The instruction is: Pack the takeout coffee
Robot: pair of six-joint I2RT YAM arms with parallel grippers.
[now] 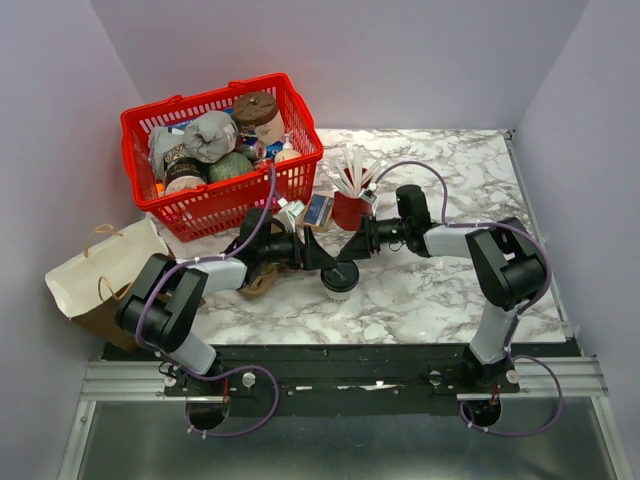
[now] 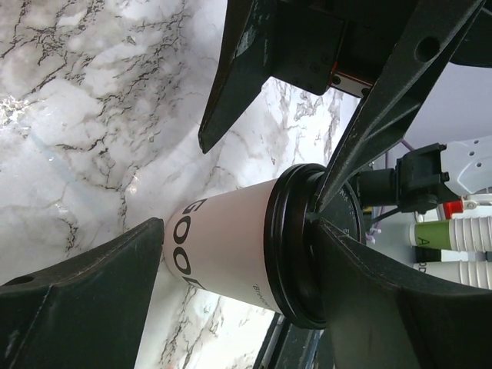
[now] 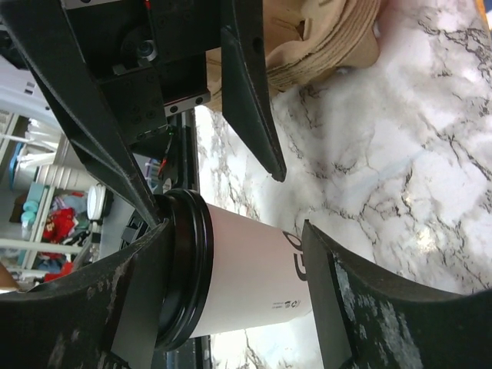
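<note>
Hiding takeout coffee [image 1: 338, 283] base; left end effector [image 2: 240, 227], right end effector [image 3: 237, 231] splayed.

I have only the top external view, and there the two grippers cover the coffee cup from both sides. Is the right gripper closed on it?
Observer: No. The left wrist view shows the right gripper open: one finger ends at the black lid of the takeout coffee, the other tip is clear of it.
Operator: And the other arm?
Observer: Open too. In the right wrist view the left gripper has one finger at the lid and its other tip free, over the marble table.
Operator: Any print on the cup?
Observer: Yes, black letters on its white wall, partly hidden.
</note>
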